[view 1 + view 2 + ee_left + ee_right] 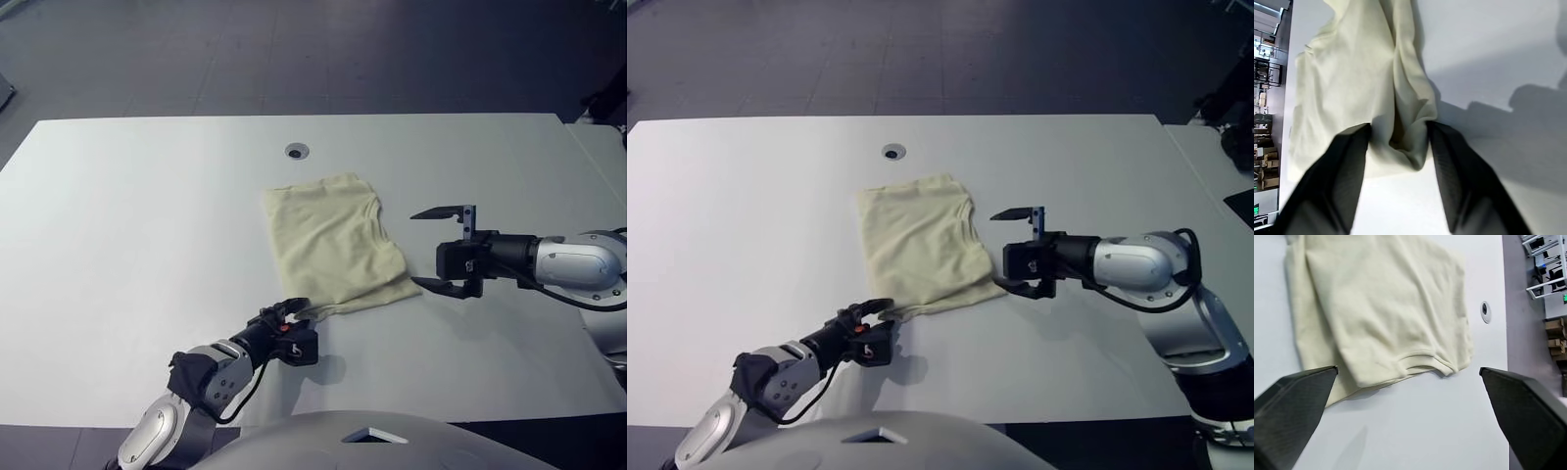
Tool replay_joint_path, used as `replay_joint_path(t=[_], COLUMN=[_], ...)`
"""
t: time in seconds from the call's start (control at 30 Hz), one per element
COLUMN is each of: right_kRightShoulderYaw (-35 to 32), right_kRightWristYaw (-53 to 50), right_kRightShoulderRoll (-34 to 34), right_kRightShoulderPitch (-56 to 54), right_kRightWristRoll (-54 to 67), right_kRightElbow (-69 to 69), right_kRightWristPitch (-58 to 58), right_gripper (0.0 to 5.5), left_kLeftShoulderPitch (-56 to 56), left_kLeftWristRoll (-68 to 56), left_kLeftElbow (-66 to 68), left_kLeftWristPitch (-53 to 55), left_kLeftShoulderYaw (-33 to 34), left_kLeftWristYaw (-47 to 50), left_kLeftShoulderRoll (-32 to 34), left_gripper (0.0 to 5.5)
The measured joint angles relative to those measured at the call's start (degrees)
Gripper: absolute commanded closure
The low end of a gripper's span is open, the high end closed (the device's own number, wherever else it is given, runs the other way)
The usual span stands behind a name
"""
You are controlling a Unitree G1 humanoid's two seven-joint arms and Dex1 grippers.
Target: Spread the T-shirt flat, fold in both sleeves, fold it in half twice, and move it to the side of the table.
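Observation:
A pale yellow T-shirt lies folded into a rough, broad square on the white table, near its middle. Its near left corner is drawn out into a point toward my left gripper, which is shut on that bunched corner low over the table. My right gripper hovers just off the shirt's right edge, open wide. Its lower finger is close to the shirt's near right corner. In the right wrist view the shirt and its collar hem lie ahead of the spread fingers, with nothing between them.
A round cable grommet sits in the table behind the shirt. A second table edge adjoins at the far right. Bare tabletop stretches to the left of the shirt and along the front.

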Motion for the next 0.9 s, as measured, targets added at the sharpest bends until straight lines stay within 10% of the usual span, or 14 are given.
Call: replay_joint_path(t=[0.27,0.9], right_kRightShoulderYaw=[2.27,6.54], right_kRightWristYaw=[2.58,-11.15], right_kRightShoulderRoll=[-2.68,3.05], right_kRightShoulderPitch=[1.49,15.00], right_kRightWristRoll=[-1.12,-16.08], right_kRightElbow=[3.93,1.48], right_kRightWristPitch=[-13.82,-19.03], right_gripper=[0.10,0.10], left_kLeftShoulderPitch=[-0.75,-4.69], left_kLeftWristRoll=[-0.46,-14.39], left_kLeftElbow=[1.63,-3.33], left_kLeftWristPitch=[0.00,-0.78], left_kLeftShoulderYaw=[0.24,8.55], left_kLeftWristYaw=[-1.00,-17.76], left_kLeftShoulderRoll=[-0.10,9.61], left_gripper=[5.47,5.48])
